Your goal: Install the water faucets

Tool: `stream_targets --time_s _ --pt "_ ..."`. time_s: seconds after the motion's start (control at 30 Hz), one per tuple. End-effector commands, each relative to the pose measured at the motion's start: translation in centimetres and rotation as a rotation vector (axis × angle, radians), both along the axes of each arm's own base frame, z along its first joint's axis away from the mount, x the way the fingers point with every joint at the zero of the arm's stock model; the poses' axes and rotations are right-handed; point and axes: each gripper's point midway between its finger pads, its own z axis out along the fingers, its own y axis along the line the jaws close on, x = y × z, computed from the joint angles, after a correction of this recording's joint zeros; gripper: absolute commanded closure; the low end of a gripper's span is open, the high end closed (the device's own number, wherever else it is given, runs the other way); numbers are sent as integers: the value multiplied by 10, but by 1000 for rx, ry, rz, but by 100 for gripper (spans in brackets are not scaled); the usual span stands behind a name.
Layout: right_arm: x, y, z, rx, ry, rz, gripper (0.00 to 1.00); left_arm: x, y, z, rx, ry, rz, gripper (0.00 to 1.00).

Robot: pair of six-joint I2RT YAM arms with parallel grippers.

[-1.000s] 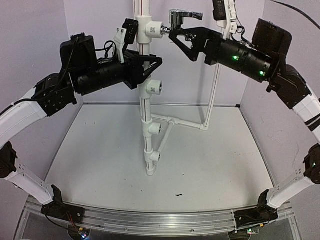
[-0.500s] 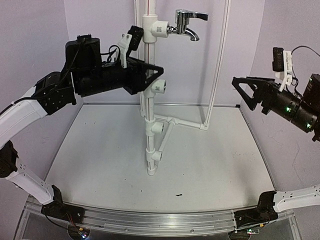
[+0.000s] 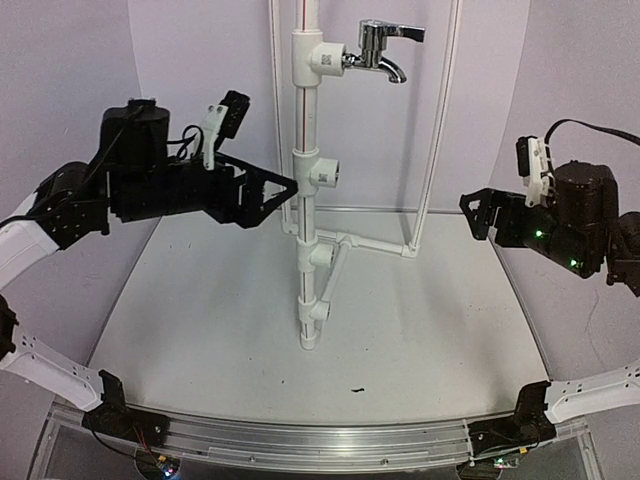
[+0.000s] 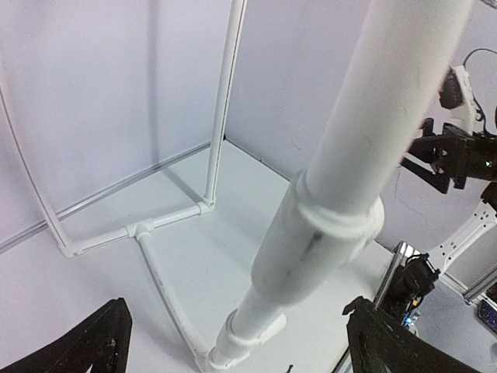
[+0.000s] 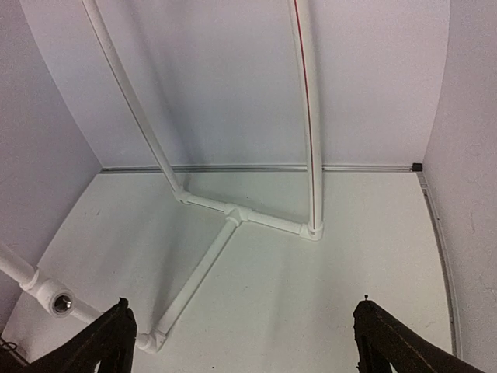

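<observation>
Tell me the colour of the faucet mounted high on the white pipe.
The faucet is shiny chrome silver, clearest in the top external view.

Cut by the top edge, overhead view: upright pipe (image 3: 308,15). Hidden inside the tee fitting (image 3: 304,48): threaded stub of the water faucet (image 3: 380,48). Too small to read: label (image 3: 324,60). Cropped at the bottom edge, wrist views: fingers (image 4: 89,346) of the left claw (image 4: 233,311), fingers (image 5: 101,342) of the right claw (image 5: 245,311).
</observation>
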Motion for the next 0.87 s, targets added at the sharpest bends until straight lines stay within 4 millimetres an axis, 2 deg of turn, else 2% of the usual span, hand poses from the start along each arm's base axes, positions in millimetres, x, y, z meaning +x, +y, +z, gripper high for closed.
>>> stream_targets --time_s 0.0,0.13,0.27,0.4,0.5,0.67,0.83 --pt "4 -17 5 -26 -4 -98 2 -11 65 42 -150 -53 119 0" --pt "10 -20 -2 -78 -6 -150 2 17 121 33 -154 -63 442 0" --pt "17 -24 -8 -148 -5 -218 2 40 140 19 -97 -54 573 0" --pt "21 -27 -14 -198 -1 -272 2 79 156 -3 -62 8 601 0" --pt "22 -32 -14 -214 -2 -310 2 105 185 -19 -55 42 693 0" --pt "17 -46 -9 -204 -10 -341 2 115 230 -23 -73 3 825 0" --pt "11 -57 -9 -169 -20 -348 2 113 256 -27 -76 -16 888 0"
